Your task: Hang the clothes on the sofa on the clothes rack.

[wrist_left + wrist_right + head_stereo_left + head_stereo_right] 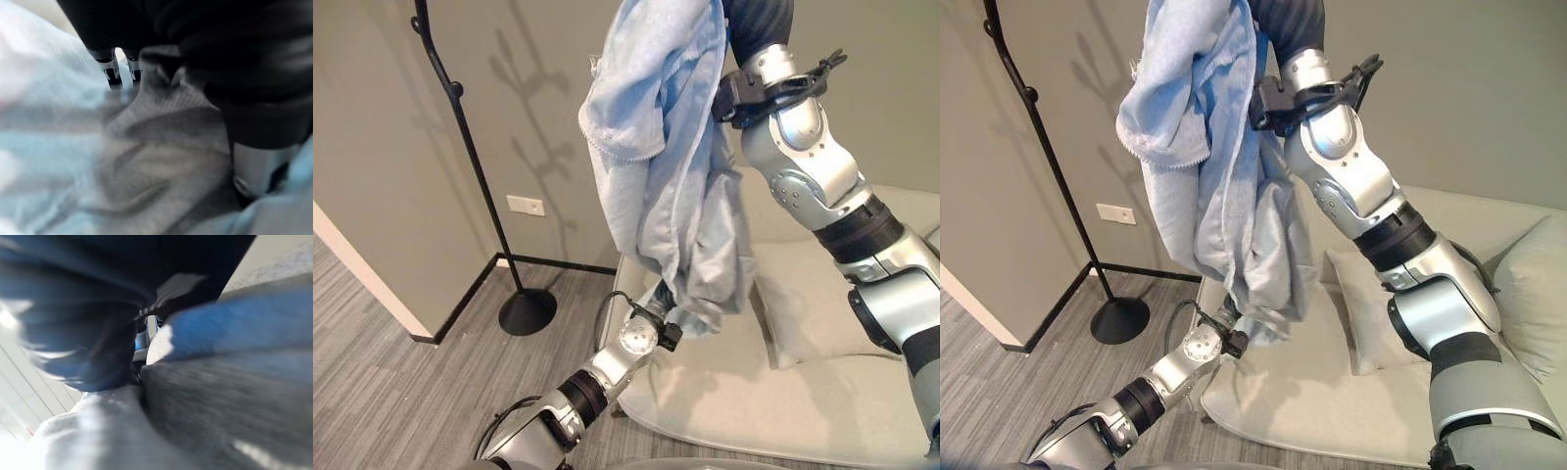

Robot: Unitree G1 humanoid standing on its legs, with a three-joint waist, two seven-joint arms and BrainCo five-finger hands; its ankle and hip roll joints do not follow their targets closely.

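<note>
Up high in the left eye view, my right arm lifts the light blue garment [666, 147] beside the black clothes rack [470, 166], above the pale sofa [783, 392]. Left wrist view: my left hand [115, 73] lies buried in cloth, grip unreadable. Right wrist view: my right hand [142, 340] is closed on the cloth.

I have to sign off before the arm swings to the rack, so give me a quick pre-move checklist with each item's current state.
1. Light blue garment lifted off the sofa: ok, it hangs in the air from the raised right arm.
2. Right hand grip on the garment: ok, its fingers are closed on the cloth.
3. Left hand at the garment's lower end: ok, its fingers are against the cloth; grip cannot tell.
4. Clothes rack upright: ok, standing on its round base to the robot's left.
5. Garment on a rack hook: not ok, it is apart from the rack.
</note>
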